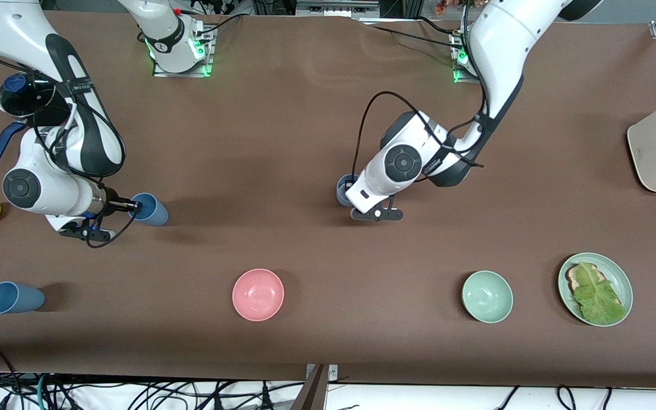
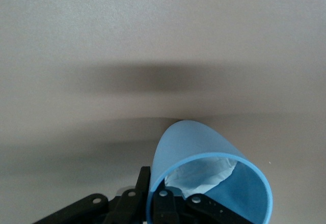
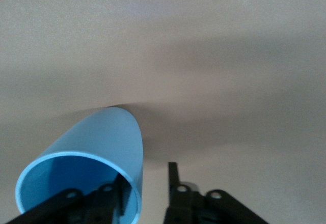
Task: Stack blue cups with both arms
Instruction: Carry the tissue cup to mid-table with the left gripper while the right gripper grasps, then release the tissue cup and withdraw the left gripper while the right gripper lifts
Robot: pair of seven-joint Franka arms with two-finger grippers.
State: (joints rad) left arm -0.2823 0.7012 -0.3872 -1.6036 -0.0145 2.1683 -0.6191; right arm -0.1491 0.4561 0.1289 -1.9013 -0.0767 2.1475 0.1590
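Front view: at mid-left of the frame the right gripper (image 1: 127,206) has one finger inside the rim of a blue cup (image 1: 151,209), its jaws parted around the wall. At frame centre the left gripper (image 1: 346,192) grasps a greyer blue cup (image 1: 341,190) by its rim. A third blue cup (image 1: 12,298) lies at lower left, with a pink bowl (image 1: 258,294) at lower centre.

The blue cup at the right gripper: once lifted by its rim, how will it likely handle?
The blue cup looks thin-walled and plain, so probably light. The right gripper has one finger inside the rim, one outside, not yet closed; such a grip may let it tilt. Its matte wall seems moderately grippy.
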